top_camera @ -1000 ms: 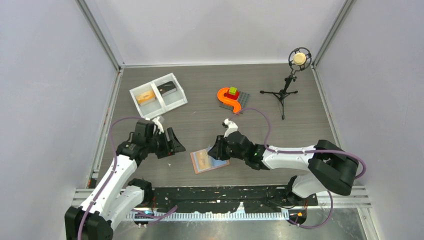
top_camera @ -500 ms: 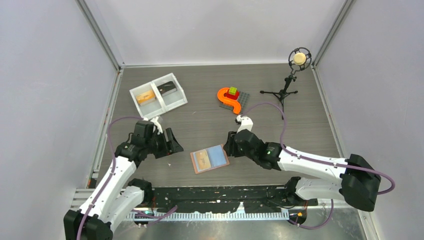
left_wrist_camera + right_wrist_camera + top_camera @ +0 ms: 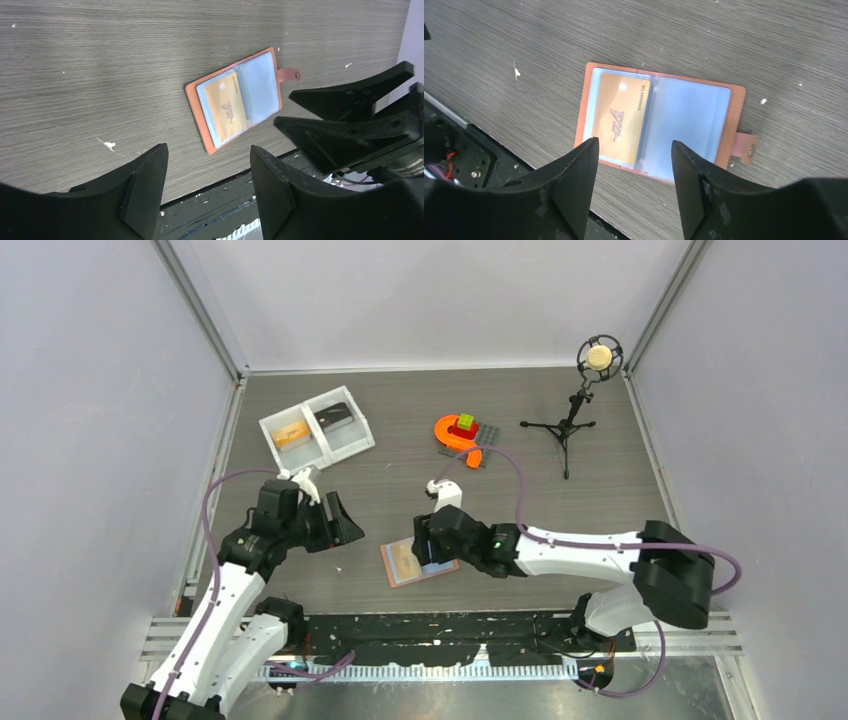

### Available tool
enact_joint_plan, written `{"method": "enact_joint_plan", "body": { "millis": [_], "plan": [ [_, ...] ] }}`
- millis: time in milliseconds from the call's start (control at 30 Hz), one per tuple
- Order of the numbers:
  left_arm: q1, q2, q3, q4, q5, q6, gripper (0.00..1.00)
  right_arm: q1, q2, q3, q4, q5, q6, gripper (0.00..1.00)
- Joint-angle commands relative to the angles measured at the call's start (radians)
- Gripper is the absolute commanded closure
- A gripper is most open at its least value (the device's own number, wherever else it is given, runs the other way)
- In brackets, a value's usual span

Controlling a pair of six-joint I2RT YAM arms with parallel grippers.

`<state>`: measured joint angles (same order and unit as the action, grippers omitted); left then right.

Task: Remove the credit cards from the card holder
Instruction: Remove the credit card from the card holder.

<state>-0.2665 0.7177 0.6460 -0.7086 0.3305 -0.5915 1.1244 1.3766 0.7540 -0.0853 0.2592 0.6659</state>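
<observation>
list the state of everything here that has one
card holder: spread open, flat on the table, tab unfastened
gold card: tucked in one pocket, other pocket looks empty
left hand: open, empty
right hand: open, empty, above the card holder
white tray: tan item in one compartment, dark item in the other

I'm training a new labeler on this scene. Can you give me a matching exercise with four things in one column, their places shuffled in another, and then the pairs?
Things:
1. card holder
2. gold card
3. white tray
4. microphone

Places:
A. standing at the far right of the table
B. tucked inside the holder
C. lying open near the front edge
D. far left, with two compartments

Pairs: 1-C, 2-B, 3-D, 4-A
</observation>
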Motion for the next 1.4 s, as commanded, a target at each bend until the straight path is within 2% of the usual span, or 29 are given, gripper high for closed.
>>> {"method": "enact_joint_plan", "body": {
  "millis": [0,200,333,467,733,900,1367],
  "plan": [
    [-0.002,-0.064,0.035,-0.035,-0.006,0.005,0.35,0.061,0.083,0.134,-0.040,0.081,-0.010,0.36],
    [-0.002,-0.151,0.147,-0.146,-0.102,0.046,0.32,0.131,0.259,0.299,-0.157,0.157,-0.039,0.27],
    [-0.002,-0.181,0.186,-0.199,-0.156,0.077,0.32,0.159,0.354,0.381,-0.225,0.188,-0.046,0.27],
    [-0.002,-0.201,0.175,-0.209,-0.174,0.087,0.31,0.161,0.407,0.396,-0.220,0.171,-0.044,0.29],
    [-0.002,-0.193,0.167,-0.208,-0.169,0.094,0.30,0.161,0.445,0.406,-0.234,0.169,-0.035,0.30],
    [-0.003,-0.185,0.165,-0.208,-0.169,0.094,0.30,0.161,0.436,0.397,-0.223,0.179,-0.039,0.35],
    [-0.002,-0.183,0.159,-0.201,-0.170,0.090,0.30,0.152,0.464,0.368,-0.195,0.158,-0.023,0.32]
  ]
}}
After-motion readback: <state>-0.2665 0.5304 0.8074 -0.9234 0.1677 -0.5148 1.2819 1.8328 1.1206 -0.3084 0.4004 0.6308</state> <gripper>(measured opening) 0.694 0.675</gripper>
